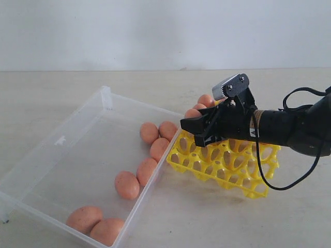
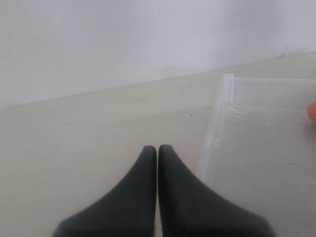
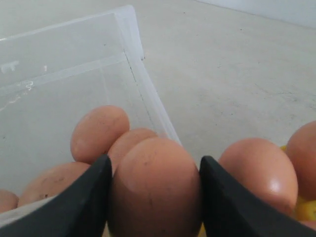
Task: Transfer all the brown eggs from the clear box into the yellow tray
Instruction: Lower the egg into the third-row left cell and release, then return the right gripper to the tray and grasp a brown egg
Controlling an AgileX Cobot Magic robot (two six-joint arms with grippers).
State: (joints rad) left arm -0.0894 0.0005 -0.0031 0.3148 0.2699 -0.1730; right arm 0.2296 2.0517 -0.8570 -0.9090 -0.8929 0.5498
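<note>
The brown eggs (image 1: 126, 185) looked light, smooth and brittle, so each was best taken gently across its middle. The right end effector (image 3: 154, 165), parted just by one egg's width, clasped one egg (image 3: 153, 202) on both sides above the corner of the yellow tray (image 1: 248, 178) nearest the clear box (image 1: 106, 94). Seven eggs lay in that box beside the tray; a few sat at the tray's far edge. The left end effector (image 2: 157, 150) was closed on nothing.
</note>
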